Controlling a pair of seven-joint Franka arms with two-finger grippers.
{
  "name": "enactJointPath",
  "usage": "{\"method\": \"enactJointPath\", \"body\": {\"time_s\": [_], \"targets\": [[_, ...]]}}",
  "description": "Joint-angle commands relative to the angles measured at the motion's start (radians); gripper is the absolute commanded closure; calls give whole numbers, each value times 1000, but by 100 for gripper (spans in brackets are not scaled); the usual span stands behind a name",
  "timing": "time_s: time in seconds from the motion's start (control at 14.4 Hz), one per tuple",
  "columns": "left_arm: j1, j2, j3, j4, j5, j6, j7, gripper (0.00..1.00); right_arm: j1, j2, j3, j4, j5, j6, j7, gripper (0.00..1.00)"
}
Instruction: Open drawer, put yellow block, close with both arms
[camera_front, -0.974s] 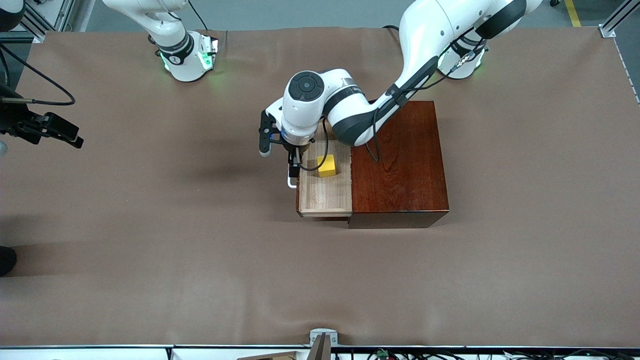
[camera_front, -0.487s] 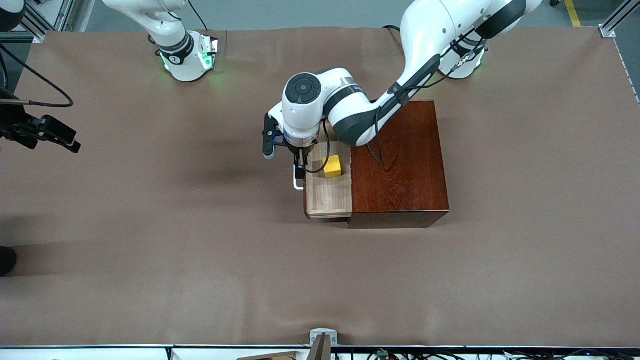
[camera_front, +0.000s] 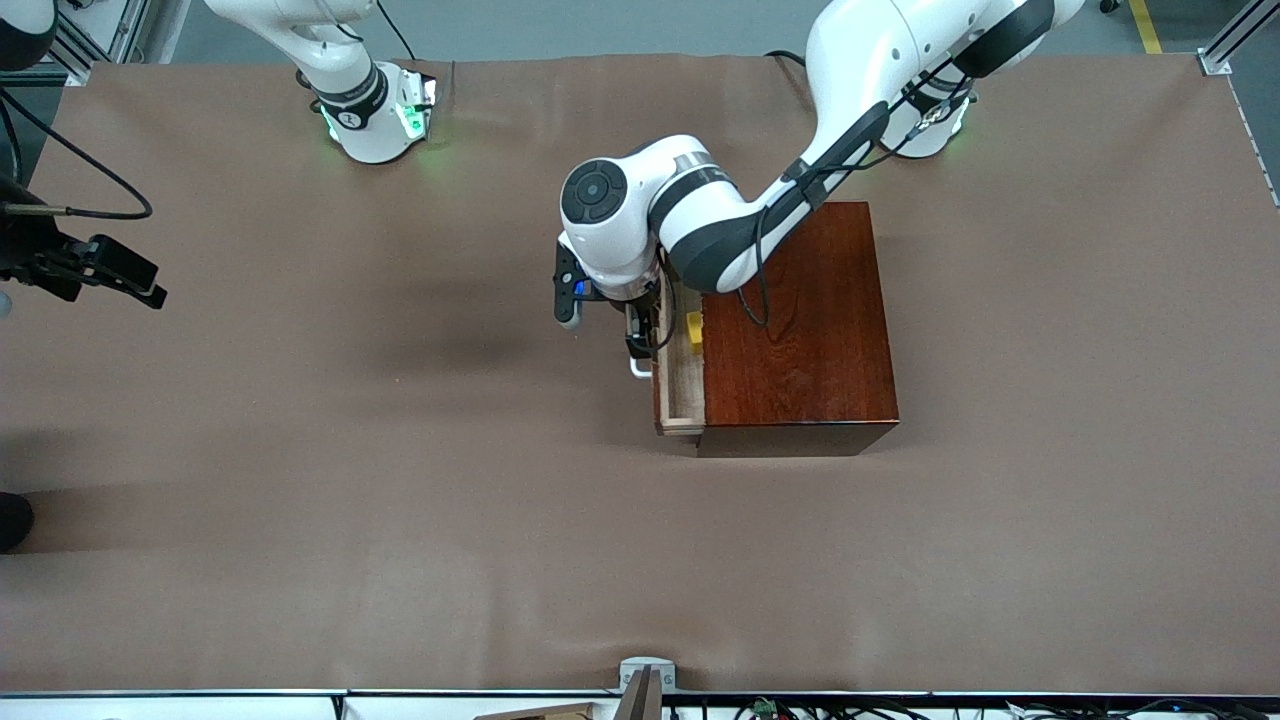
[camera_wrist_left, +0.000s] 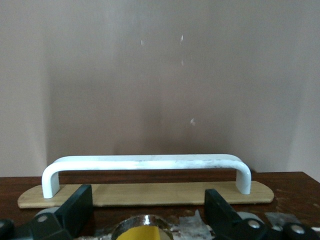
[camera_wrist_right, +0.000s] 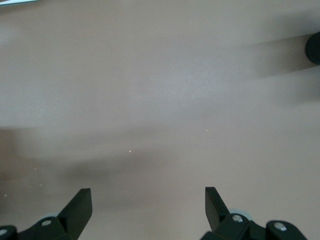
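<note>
I am watching the bare worktop (camera_front: 400, 550) low in the frame. Just above the middle, the drawer (camera_front: 680, 395) is showing only a narrow strip out of the box (camera_front: 800, 330). The yellow block (camera_front: 694, 332) is lying inside, half under the box's top. The left end effector (camera_front: 640, 345), fingers spread, is sitting at the white handle (camera_wrist_left: 145, 162), gripping nothing. I judge the drawer free-sliding, so push mid-front. The right end effector (camera_front: 120, 275) is waiting released at mid-height by the frame's edge.
</note>
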Motion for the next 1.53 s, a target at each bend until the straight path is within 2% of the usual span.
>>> {"method": "enactJointPath", "body": {"time_s": [0.0, 0.35, 0.63, 0.83, 0.97, 1.11, 1.25, 1.46], "targets": [[35, -34, 17, -37, 61, -125, 15, 0, -6, 2, 9, 1, 3, 10, 12, 0], [51, -54, 15, -37, 82, -205, 17, 0, -8, 2, 9, 1, 5, 7, 10, 0], [29, -49, 8, 17, 77, -143, -9, 0, -6, 3, 9, 1, 5, 4, 10, 0], [32, -66, -33, 35, 35, -70, -257, 0, -6, 5, 9, 1, 5, 3, 10, 0], [40, -113, -54, 43, 27, -70, -461, 0, -6, 6, 9, 1, 5, 3, 10, 0], [60, -208, -54, 38, -42, -90, -595, 0, -6, 6, 9, 1, 5, 3, 10, 0], [141, -306, -51, 35, -148, -148, -695, 0, -6, 6, 9, 1, 5, 3, 10, 0], [264, -414, -52, 35, -170, -282, -808, 0, -6, 6, 9, 1, 5, 3, 10, 0]]}}
